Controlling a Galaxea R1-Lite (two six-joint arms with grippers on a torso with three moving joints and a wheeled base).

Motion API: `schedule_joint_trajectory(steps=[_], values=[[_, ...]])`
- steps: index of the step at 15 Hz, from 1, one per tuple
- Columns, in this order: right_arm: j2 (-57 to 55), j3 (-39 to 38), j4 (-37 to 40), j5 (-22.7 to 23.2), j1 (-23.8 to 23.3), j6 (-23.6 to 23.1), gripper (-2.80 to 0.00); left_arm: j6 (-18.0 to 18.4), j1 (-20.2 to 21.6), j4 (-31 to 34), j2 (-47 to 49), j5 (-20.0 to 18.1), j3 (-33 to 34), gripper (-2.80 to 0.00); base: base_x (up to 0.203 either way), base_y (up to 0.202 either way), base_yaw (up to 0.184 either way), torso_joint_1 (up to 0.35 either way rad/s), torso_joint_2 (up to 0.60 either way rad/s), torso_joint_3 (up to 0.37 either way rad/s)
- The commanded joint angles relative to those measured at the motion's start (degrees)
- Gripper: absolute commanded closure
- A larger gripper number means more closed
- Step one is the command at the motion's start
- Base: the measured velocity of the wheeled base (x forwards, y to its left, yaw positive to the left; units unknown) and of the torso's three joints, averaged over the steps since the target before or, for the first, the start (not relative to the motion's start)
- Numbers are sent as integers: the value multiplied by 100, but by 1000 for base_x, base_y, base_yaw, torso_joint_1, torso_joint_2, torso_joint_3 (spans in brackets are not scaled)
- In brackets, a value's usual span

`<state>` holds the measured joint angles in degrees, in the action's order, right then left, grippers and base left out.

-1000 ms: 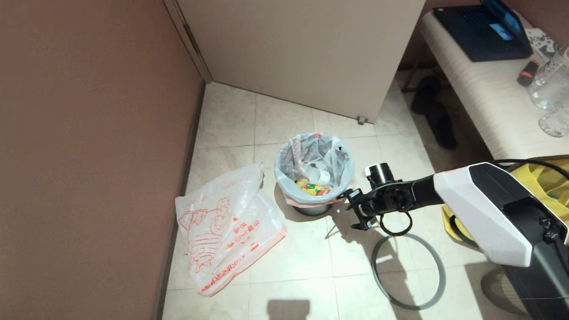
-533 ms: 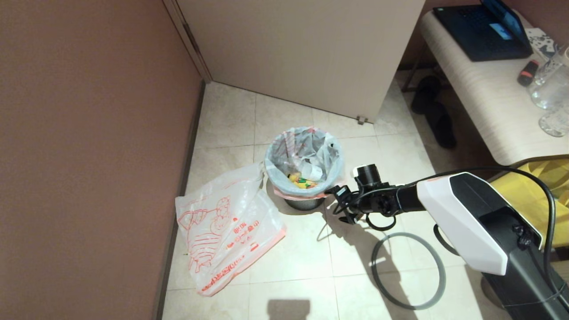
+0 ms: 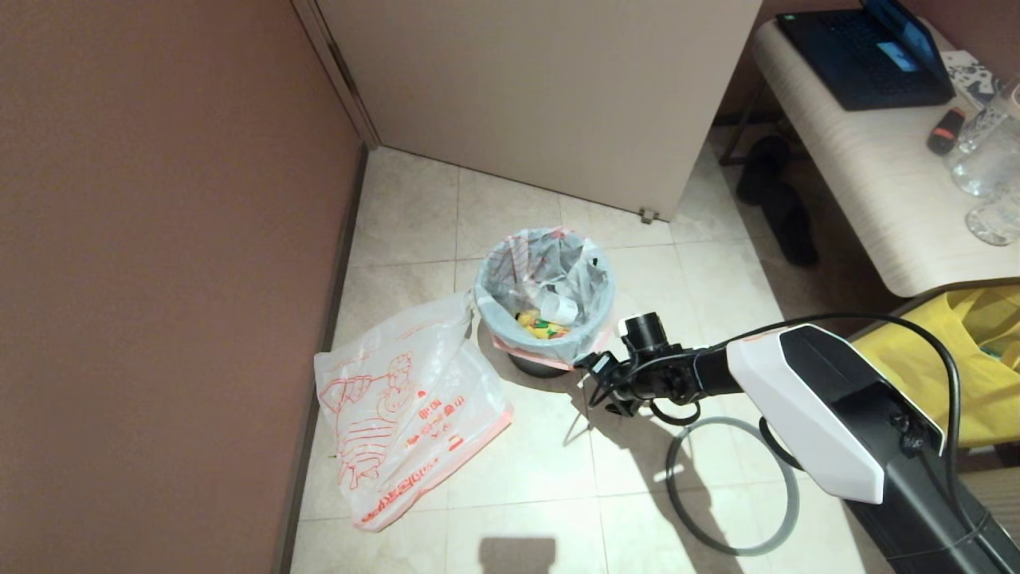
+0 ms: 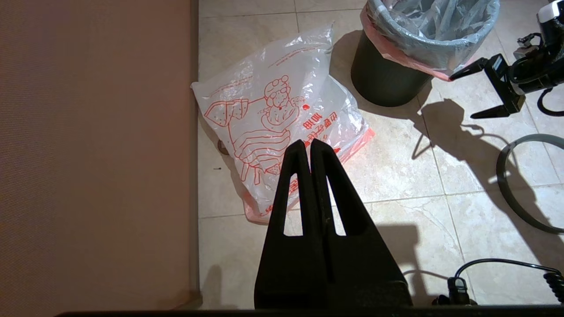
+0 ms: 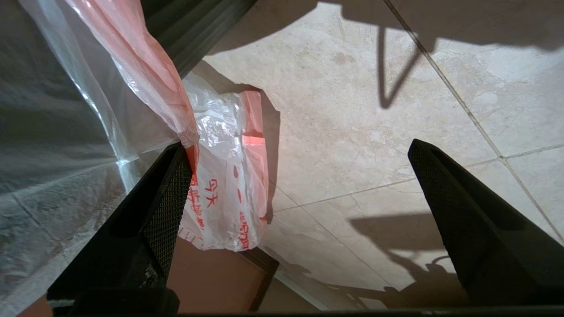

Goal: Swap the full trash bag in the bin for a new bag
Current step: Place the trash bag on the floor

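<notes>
With the hoop (image 3: 733,486) off on the floor, right gripper (image 3: 599,384) sits at centre frame, fingers wide, empty, one touching the full trash bag (image 3: 547,295) rim overhanging the bin (image 4: 383,75). Left gripper (image 4: 307,149) parked, closed. Step: bag removal. Next: pinch that rim, lift.

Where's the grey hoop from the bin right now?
In the head view the grey hoop lies flat on the floor tiles, off the bin, nearer the robot and to the bin's right, just beyond the open right gripper.
</notes>
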<state>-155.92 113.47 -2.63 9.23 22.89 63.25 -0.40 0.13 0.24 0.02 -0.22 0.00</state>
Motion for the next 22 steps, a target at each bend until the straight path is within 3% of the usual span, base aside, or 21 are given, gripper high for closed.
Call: schedule_joint_trajectory(steps=[1,7,9,12,17,22], values=[[-84,0,73,-14,40,-44,-280,-4,-3,2,-2,-3,0,0,0,0,0,0,0,0],[-143,0,115,-170,73,-199,-280,-4,4,2,6,-4,0,0,0,0,0,0,0,0],[-158,0,245,-316,90,-446,-280,-4,4,2,6,3,0,0,0,0,0,0,0,0],[-254,0,567,-1026,145,-1098,-280,-4,4,2,6,-3,0,0,0,0,0,0,0,0],[-347,-16,1201,-2181,103,-1585,-280,-4,4,2,6,-3,0,0,0,0,0,0,0,0],[262,-44,1699,-3548,-324,-2133,-280,-4,4,2,6,4,0,0,0,0,0,0,0,0]])
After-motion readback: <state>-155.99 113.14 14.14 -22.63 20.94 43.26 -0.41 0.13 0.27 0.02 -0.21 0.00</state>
